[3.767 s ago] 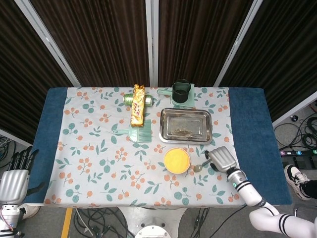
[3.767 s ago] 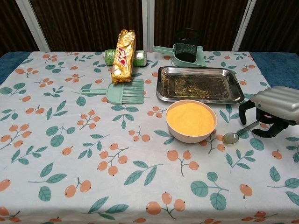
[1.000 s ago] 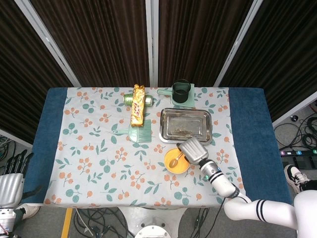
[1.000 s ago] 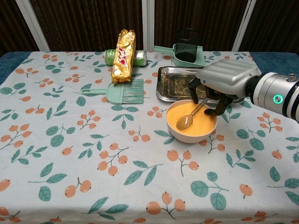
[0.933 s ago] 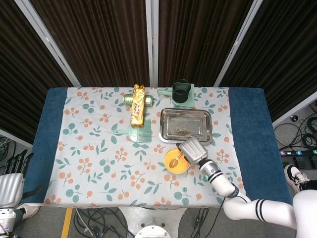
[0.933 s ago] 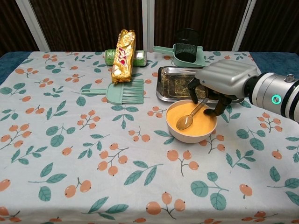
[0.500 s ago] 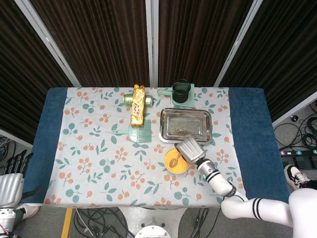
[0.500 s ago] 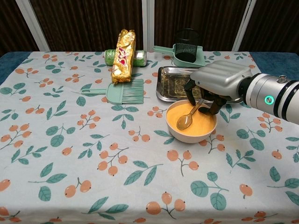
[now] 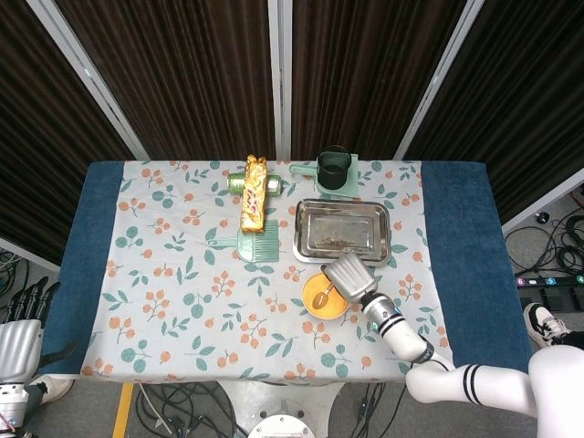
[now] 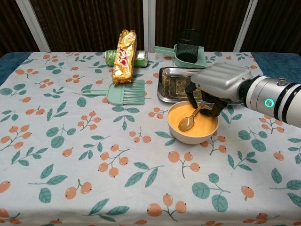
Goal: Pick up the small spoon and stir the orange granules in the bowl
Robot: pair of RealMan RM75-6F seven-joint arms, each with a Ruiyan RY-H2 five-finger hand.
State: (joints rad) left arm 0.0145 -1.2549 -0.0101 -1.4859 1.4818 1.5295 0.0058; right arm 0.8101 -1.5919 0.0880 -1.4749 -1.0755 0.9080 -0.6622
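A pale pink bowl (image 10: 175, 134) (image 9: 308, 310) of orange granules (image 10: 200, 125) sits on the flowered cloth just in front of the steel tray. My right hand (image 10: 221, 82) (image 9: 349, 275) hangs over the bowl's far right rim and pinches the handle of the small metal spoon (image 10: 188, 122) (image 9: 320, 297). The spoon slants down to the left, and its head lies on the granules at the bowl's left side. My left hand (image 9: 20, 324) rests beyond the table's left corner, fingers apart and holding nothing; the chest view does not show it.
Behind the bowl lies a steel tray (image 10: 175, 76) (image 9: 341, 230). A green comb-like scraper (image 10: 126, 91), a gold snack packet (image 10: 123, 55) lying over a green can (image 10: 111, 57), and a black mesh cup (image 10: 188, 45) on a green scoop stand further back.
From the table right of the bowl, my right hand has lifted the spoon into the bowl. In the last second hand and spoon edged slightly left over the granules.
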